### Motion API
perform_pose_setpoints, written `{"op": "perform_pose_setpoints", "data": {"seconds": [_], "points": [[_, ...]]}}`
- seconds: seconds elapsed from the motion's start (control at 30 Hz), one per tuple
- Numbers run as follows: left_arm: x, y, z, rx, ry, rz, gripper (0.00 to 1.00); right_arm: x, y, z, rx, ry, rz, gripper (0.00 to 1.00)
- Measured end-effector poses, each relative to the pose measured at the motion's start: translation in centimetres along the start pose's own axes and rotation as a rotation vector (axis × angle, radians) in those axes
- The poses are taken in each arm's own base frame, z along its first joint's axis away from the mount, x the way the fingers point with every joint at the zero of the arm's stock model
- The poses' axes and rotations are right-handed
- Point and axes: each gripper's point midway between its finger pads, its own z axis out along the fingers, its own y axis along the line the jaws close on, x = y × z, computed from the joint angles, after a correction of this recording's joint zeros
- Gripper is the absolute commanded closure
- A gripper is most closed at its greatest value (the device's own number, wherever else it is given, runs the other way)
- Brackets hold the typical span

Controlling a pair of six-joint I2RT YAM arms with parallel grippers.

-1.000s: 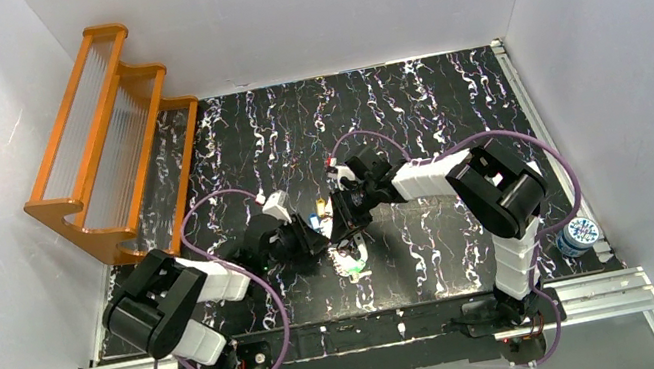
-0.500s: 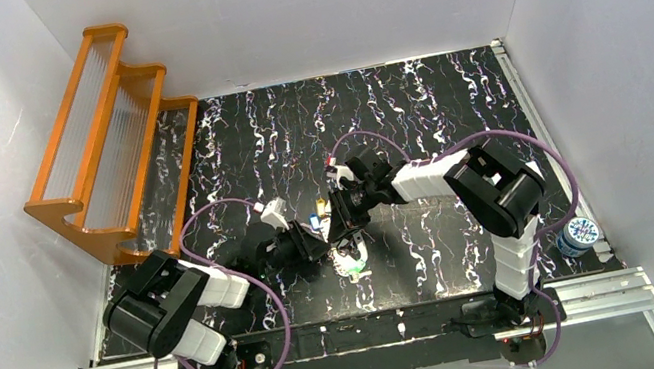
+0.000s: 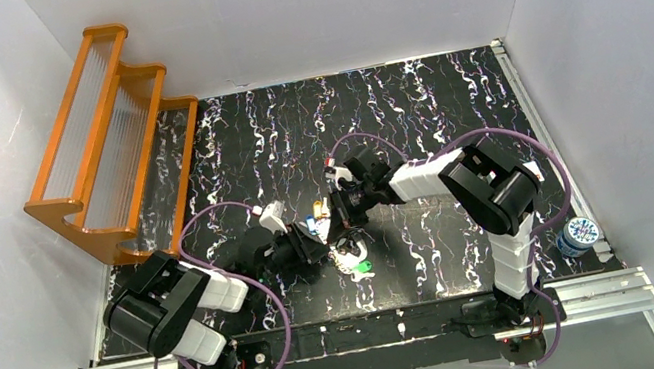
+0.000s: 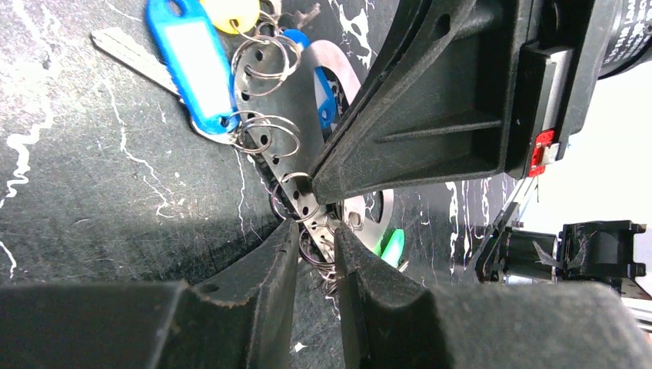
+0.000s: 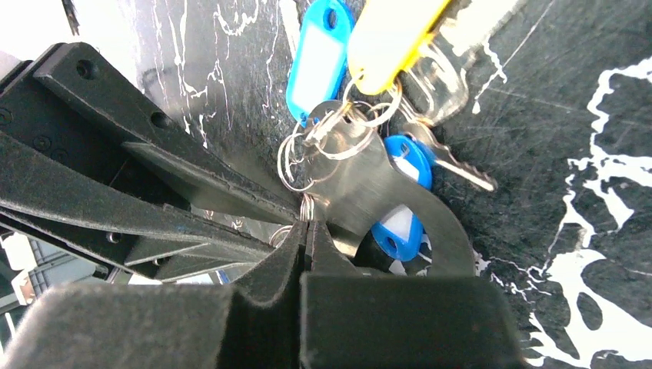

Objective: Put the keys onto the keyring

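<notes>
The keyring (image 4: 296,188), a flat silver oval plate with holes and thin wire rings, lies mid-table (image 3: 348,257). A blue tag (image 4: 192,65), a yellow tag (image 4: 231,11) and a blue-headed key (image 5: 400,223) hang on its rings. A green key head (image 4: 392,247) pokes out beside it. My left gripper (image 4: 317,229) is closed to a narrow gap around the plate's end and a wire ring. My right gripper (image 5: 309,224) is shut on a thin ring at the plate's edge (image 5: 369,184). In the top view the two grippers, left (image 3: 322,246) and right (image 3: 343,230), meet tip to tip.
An orange stepped rack (image 3: 106,132) leans at the back left. A small blue-and-white round container (image 3: 579,234) sits by the right rail. White walls enclose the black marbled table (image 3: 433,115). Purple cables loop beside both arms.
The left wrist has shifted slightly toward the near edge. The key bundle has shifted a little, and the green key head now shows more to its right. The right arm has barely moved.
</notes>
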Motion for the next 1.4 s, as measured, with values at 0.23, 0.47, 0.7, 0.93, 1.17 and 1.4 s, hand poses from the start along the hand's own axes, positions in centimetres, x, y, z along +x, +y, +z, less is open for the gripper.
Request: {"op": "perform_pose_setpoints", "data": {"seconds": [0.23,0.47,0.7,0.93,1.17,1.4], "points": [[-0.5,-0.9,-0.6,0.035,-0.023,0.028,0.71,-0.3,-0.2,-0.1,0.029,0.009,-0.048,0.99],[-3.6,-4.9,-2.3,0.152,-0.137,0.151,0.67,-0.7,-0.7,-1.7,0.12,-0.006,-0.157,0.99],[-6.6,-7.0,-4.0,0.126,-0.209,0.287,0.64,-2.9,1.2,-5.7,0.203,-0.119,-0.339,0.99],[-8.7,-7.5,-5.2,0.025,-0.215,0.419,0.62,-5.6,5.0,-10.6,0.238,-0.298,-0.535,0.99],[-8.8,-6.7,-6.1,-0.03,-0.196,0.507,0.61,-6.6,7.0,-12.1,0.214,-0.37,-0.651,0.99],[-9.7,-7.9,-7.7,-0.001,-0.25,0.587,0.58,-4.1,5.2,-11.1,0.183,-0.331,-0.723,0.99]]}}
